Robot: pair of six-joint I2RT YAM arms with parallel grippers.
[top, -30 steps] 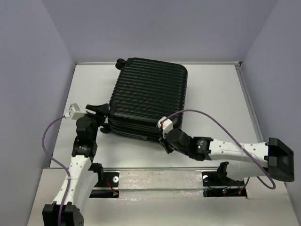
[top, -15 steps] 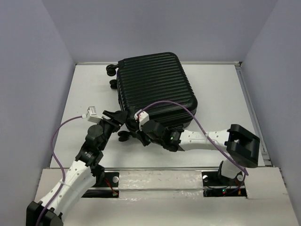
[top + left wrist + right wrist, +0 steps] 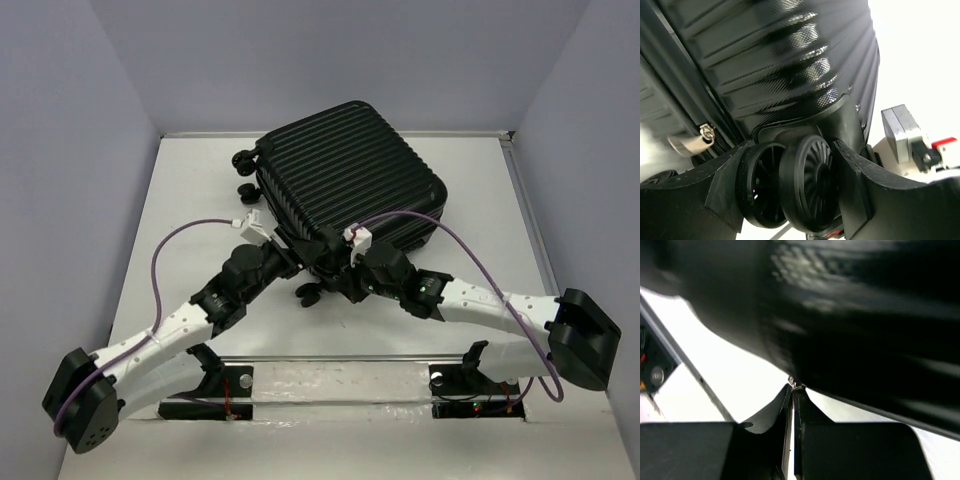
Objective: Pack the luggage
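Observation:
The luggage (image 3: 345,165), a closed black ribbed hard-shell suitcase, lies flat and skewed on the white table. My left gripper (image 3: 300,260) is at its near corner, shut on a black double wheel (image 3: 802,185), with one finger on each side of it. A silver zipper pull (image 3: 690,142) hangs left of that wheel. My right gripper (image 3: 338,268) is beside the left one at the same near edge. It is shut on a small metal zipper pull (image 3: 796,385) under the dark shell (image 3: 865,315).
Two more wheels (image 3: 244,175) stick out at the suitcase's far left corner. White table (image 3: 190,200) lies left and right of the case, with lavender walls around it and a raised rim (image 3: 530,220) at the right. The two arms meet close together at the near corner.
The suitcase has turned and slid right and back. The left gripper has moved in to its near corner; it now clamps the wheel.

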